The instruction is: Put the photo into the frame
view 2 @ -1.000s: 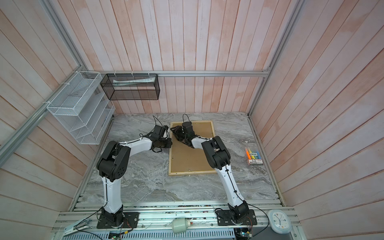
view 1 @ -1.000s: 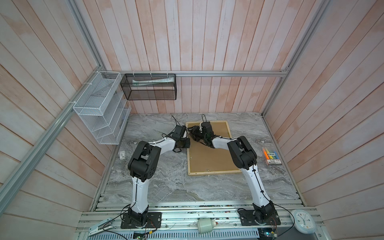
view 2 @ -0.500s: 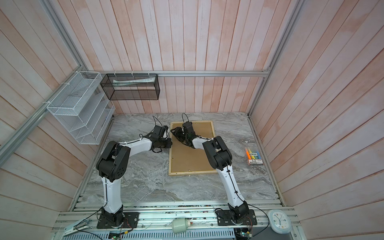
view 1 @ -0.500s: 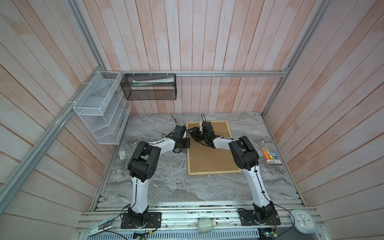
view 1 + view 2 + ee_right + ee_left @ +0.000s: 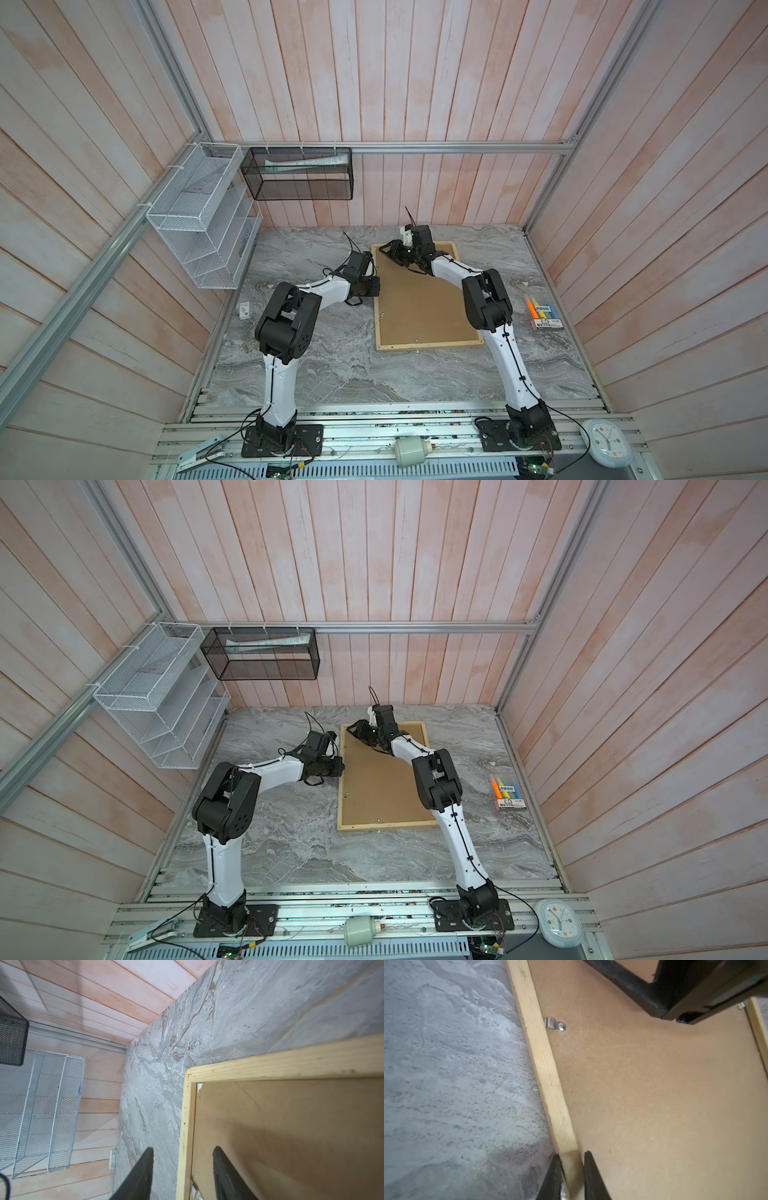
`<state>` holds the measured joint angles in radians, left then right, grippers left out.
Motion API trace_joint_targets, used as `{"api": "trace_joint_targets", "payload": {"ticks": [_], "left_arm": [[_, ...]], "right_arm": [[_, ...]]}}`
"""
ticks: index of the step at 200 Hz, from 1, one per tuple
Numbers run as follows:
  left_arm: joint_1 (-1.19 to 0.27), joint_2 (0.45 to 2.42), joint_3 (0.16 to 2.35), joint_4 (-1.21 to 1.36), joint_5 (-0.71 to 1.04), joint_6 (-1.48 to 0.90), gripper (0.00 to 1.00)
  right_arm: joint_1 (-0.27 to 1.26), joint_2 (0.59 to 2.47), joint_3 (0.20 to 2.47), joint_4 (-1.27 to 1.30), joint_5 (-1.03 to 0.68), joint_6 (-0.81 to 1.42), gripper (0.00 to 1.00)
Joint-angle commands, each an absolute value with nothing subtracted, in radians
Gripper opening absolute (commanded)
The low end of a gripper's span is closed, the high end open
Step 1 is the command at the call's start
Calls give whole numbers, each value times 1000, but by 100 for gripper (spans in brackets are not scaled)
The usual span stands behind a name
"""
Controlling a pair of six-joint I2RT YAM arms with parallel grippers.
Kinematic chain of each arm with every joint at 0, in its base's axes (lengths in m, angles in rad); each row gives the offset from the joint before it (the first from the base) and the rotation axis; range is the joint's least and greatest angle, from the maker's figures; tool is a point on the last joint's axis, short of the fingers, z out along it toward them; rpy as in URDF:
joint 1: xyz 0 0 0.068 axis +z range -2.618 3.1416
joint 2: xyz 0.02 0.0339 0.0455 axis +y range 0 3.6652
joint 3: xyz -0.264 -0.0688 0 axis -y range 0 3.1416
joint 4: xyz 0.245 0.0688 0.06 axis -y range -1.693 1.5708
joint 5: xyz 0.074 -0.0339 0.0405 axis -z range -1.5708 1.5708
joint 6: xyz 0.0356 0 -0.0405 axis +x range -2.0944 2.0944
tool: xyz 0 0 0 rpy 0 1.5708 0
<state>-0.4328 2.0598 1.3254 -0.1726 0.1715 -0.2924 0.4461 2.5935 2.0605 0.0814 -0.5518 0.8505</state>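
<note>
One frame (image 5: 415, 316) lies back-up on the surface (image 5: 332, 374). Left fingers (image 5: 591, 1176) grip its left rail; right fingers (image 5: 226, 1180) straddle it, open, farther along. If you lift unevenly, the rail may slip.

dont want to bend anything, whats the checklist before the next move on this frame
1. Grip of the left tool on the frame side rail: ok, clamped.
2. Grip of the right tool on that rail near the far corner: not ok, jaws apart astride it.
3. The frame back up on the table: ok.
4. The back board inside the rails: ok.
5. The clip by the rail locked: cannot tell.
6. The photo in place: cannot tell, none shows in any view.
</note>
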Motion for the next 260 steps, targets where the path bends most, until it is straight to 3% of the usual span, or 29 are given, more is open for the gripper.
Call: {"api": "trace_joint_targets", "payload": {"ticks": [1,127,260], "left_arm": [[-450,2101,1282,-278,222,-219,7],[-450,2105,1293,-282,225,-227,7],[-449,2104,1290,-282,194,-236,7]], "right_arm": [[461,2638,2123,-81,-636,747,48],[495,2684,2155,-136,-752,680,47],[471,2611,2127,-96,-807,672,48]]}}
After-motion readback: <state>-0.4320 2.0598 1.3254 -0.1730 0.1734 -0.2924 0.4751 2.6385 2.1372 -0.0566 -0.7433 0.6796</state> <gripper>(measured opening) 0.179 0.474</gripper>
